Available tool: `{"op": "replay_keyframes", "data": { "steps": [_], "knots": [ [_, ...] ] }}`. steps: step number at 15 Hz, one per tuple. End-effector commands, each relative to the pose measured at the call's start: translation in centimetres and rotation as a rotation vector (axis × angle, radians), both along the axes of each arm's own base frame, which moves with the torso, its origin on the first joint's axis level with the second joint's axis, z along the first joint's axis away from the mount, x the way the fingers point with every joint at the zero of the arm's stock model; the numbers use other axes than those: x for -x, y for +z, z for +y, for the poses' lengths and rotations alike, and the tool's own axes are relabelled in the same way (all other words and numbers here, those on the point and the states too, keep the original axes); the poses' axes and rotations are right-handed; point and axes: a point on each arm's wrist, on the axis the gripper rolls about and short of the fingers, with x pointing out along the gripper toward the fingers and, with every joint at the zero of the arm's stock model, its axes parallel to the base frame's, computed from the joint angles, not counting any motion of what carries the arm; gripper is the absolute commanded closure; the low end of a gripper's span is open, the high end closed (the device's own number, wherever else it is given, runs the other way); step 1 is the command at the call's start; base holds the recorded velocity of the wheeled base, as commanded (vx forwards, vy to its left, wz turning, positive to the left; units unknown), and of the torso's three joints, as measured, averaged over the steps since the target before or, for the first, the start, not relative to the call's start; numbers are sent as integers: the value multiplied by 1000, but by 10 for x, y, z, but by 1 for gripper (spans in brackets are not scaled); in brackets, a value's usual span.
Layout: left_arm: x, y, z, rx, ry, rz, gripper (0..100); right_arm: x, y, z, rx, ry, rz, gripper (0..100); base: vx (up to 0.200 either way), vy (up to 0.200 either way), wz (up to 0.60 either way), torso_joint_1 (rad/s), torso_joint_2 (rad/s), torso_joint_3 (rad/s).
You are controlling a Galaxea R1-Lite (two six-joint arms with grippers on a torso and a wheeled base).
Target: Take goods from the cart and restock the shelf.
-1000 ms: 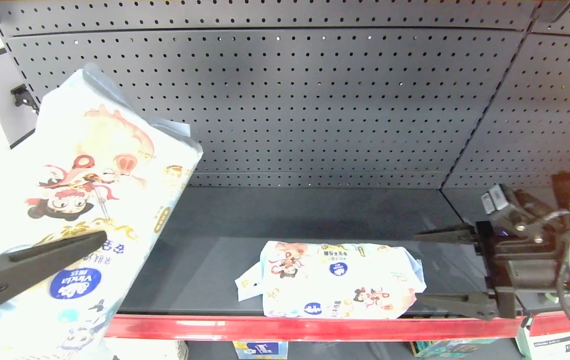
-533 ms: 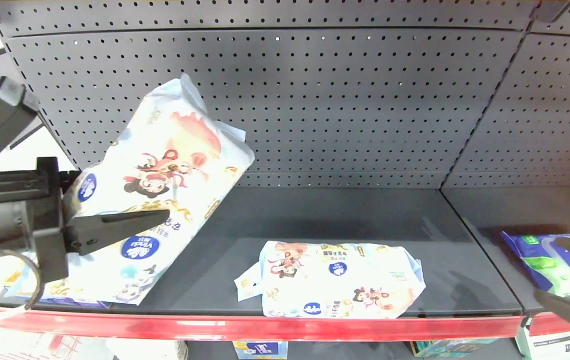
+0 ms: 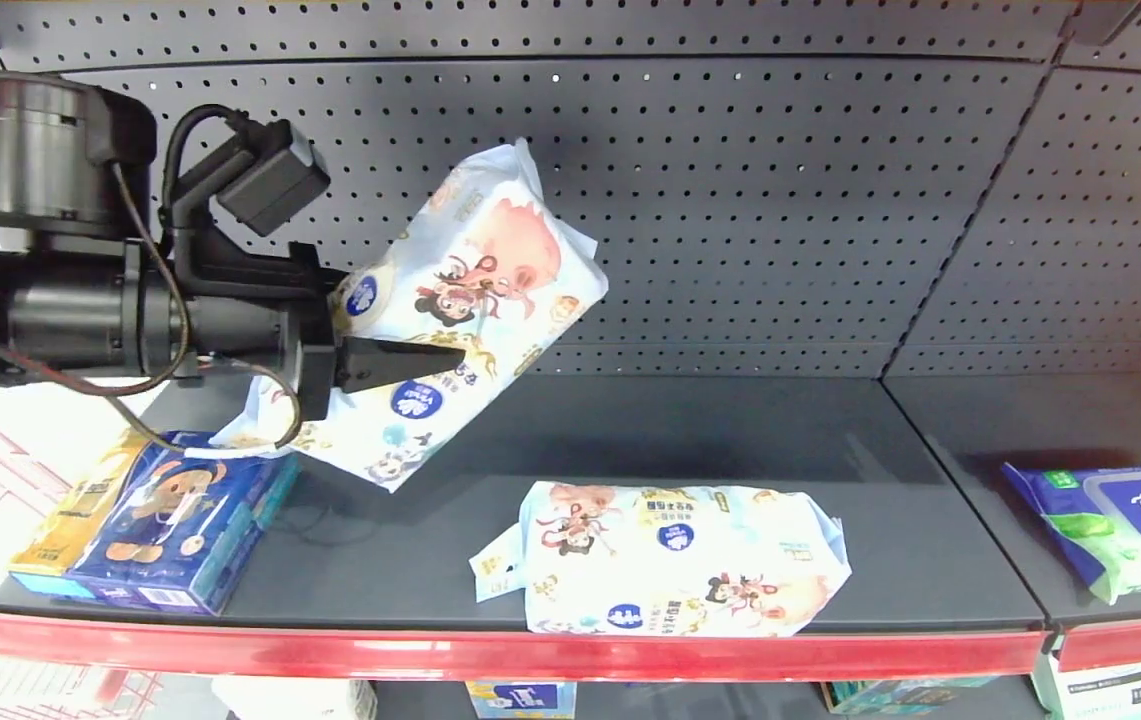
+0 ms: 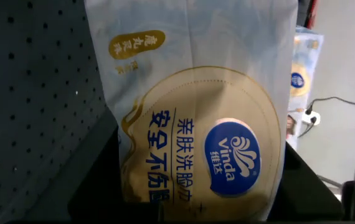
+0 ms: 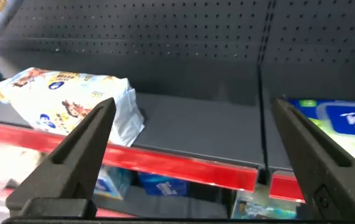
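Observation:
My left gripper (image 3: 400, 345) is shut on a white cartoon-printed pack (image 3: 475, 270), held tilted above the left-middle of the dark shelf (image 3: 650, 430), its upper end near the pegboard. In the left wrist view the pack (image 4: 208, 124) sits between the dark fingers (image 4: 96, 180). A second, similar pack (image 3: 670, 560) lies flat near the shelf's front edge. In the right wrist view my right gripper (image 5: 193, 106) stands open in front of the shelf with nothing between its fingers, and the lying pack (image 5: 65, 99) is off to one side.
A blue box (image 3: 180, 515) and a yellow pack (image 3: 60, 510) lie at the shelf's left end. A blue-green wipes pack (image 3: 1120, 520) lies on the neighbouring bay to the right. A red strip (image 3: 530, 655) lines the front edge, with more goods on the shelf below.
My left arm carried the pack to the right, from in front of the shelf to over it. The right gripper drew back out of the head view.

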Motion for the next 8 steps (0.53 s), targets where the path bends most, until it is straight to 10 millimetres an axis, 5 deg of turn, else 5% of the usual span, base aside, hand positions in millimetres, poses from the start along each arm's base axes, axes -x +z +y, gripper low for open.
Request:
{"op": "replay_keyframes", "data": {
  "steps": [1,8],
  "knots": [
    [-31,-15,-13,-27,-33,10,100,8,-3,2,13,-10,-49,0,0,0,0,0,0,0],
    [-78,-42,-37,-82,-117,-41,100,15,-16,5,30,-34,-89,0,0,0,0,0,0,0]
  ]
}}
